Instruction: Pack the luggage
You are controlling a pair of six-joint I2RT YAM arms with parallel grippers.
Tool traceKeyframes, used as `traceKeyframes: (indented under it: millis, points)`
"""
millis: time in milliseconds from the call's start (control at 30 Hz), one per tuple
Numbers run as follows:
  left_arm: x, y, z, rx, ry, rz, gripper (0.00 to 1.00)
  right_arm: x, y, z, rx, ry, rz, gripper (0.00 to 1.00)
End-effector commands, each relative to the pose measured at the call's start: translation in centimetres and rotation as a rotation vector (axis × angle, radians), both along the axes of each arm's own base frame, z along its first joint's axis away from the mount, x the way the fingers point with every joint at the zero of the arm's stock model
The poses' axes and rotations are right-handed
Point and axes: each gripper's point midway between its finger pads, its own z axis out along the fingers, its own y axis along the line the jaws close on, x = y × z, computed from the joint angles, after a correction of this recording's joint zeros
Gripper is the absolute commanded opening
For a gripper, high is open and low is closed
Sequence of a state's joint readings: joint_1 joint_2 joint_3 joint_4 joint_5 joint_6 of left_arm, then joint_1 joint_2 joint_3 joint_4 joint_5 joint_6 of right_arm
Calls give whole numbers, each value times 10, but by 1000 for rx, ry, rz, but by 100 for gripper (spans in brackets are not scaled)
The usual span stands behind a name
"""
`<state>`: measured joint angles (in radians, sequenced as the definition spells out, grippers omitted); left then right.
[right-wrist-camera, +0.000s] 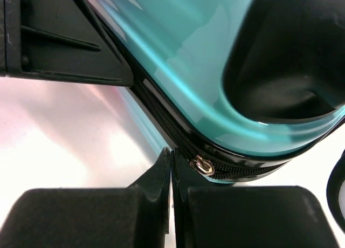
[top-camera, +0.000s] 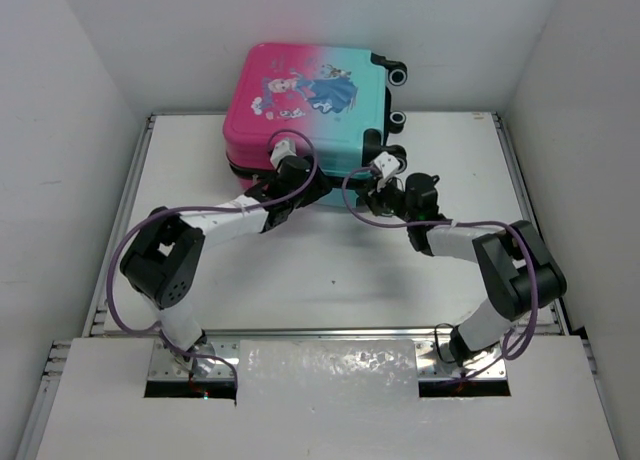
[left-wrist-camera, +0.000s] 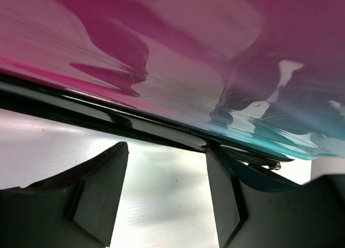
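Luggage [top-camera: 300,95] lies flat and closed at the far side of the table [top-camera: 330,270]. Its shell runs pink on the left to teal on the right, w/ a cartoon figure [top-camera: 325,90] in blue on top. Black wheels [top-camera: 399,75] are at the far right corner. Both arms reach its near edge.

Left gripper [left-wrist-camera: 166,149] is at the pink-to-teal part of that edge, just under the black seam [left-wrist-camera: 108,116]. Its fingers [left-wrist-camera: 102,194] stand partway apart w/ only bare table showing between them. No grip seen.

Right gripper [right-wrist-camera: 172,153] is at the teal corner w/ fingers pressed together. The tips sit right against the zipper [right-wrist-camera: 167,124]. A small gold ring [right-wrist-camera: 202,165] on the zip is just beside the tips. Can't tell if anything is pinched between them.
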<state>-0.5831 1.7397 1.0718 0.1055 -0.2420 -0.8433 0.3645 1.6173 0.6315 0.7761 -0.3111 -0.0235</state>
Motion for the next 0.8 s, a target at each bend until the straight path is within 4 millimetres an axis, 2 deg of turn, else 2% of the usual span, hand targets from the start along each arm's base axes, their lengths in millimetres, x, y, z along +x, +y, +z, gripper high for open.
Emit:
traceKeyframes:
  millis: [0, 33, 67, 100, 133, 167, 233, 300, 367, 533, 567, 600, 667, 700, 767]
  points:
    - [68, 78, -13, 59, -14, 232, 57, 45, -60, 14, -5, -114, -227, 0]
    - [69, 80, -13, 70, -13, 236, 57, 39, -60, 20, 6, -126, -207, 13]
    - [68, 84, -15, 88, -11, 247, 57, 33, -61, 23, 11, -133, -199, 20]
    - [68, 87, -18, 100, -11, 250, 57, 22, -63, 17, 10, -119, -200, 27]
    - [68, 91, -22, 105, -10, 256, 57, 15, -66, 25, 19, -118, -209, 32]
    - [68, 94, -24, 105, -6, 259, 57, 13, -67, 30, 26, -118, -218, 33]
    - [72, 101, -31, 113, 4, 261, 57, 5, -70, 28, 30, -106, -224, 37]
    - [74, 103, -35, 121, 9, 258, 57, 8, -66, 29, 57, -90, -218, 44]
    - [77, 103, -36, 118, 9, 250, 57, 10, -67, 20, 50, -60, -232, 45]
    - [83, 105, -33, 120, 3, 240, 57, 20, -60, 27, 71, -64, -213, 49]
    - [83, 107, -32, 119, 2, 240, 57, 23, -59, 31, 72, -67, -207, 54]
    - [84, 106, -29, 116, -3, 236, 57, 21, -57, 31, 71, -54, -195, 66]
    - [84, 106, -28, 121, -5, 233, 58, 12, -53, 36, 88, -57, -162, 70]
    - [85, 107, -27, 125, -7, 231, 58, 3, -53, 40, 95, -57, -154, 75]
    - [87, 106, -26, 128, -9, 222, 58, -4, -57, 39, 90, -50, -164, 77]
